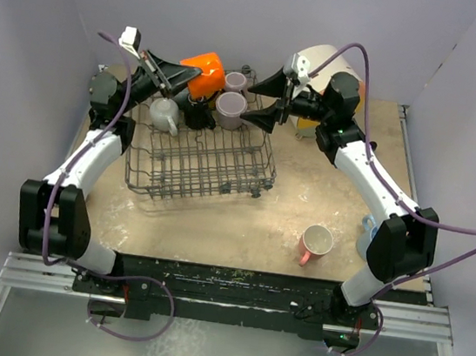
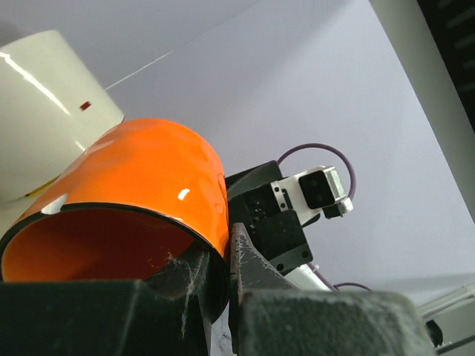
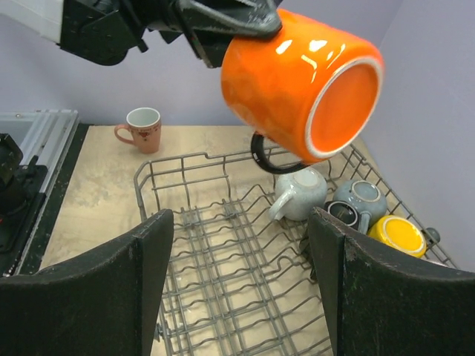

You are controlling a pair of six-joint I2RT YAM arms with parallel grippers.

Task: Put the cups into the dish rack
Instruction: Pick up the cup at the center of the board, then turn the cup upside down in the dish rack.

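My left gripper (image 1: 184, 74) is shut on the rim of an orange mug (image 1: 204, 73) and holds it tilted above the far edge of the grey wire dish rack (image 1: 209, 167). In the left wrist view the fingers (image 2: 241, 259) pinch the mug's wall (image 2: 141, 174). My right gripper (image 1: 264, 101) is open and empty above the rack's far right corner. Its view shows the orange mug (image 3: 297, 78) above the rack (image 3: 215, 259), which holds a grey-white mug (image 3: 300, 194), a blue-grey mug (image 3: 361, 199), a black mug (image 3: 340, 215) and a yellow mug (image 3: 401, 233). Two mauve mugs (image 1: 231, 107) stand at the rack's far side.
A pink mug (image 1: 316, 241) stands on the table at the near right, and another left of the rack, in the right wrist view (image 3: 141, 127). A light blue mug (image 1: 368, 237) is half hidden behind the right arm. A big white cylinder (image 1: 323, 65) stands at the back.
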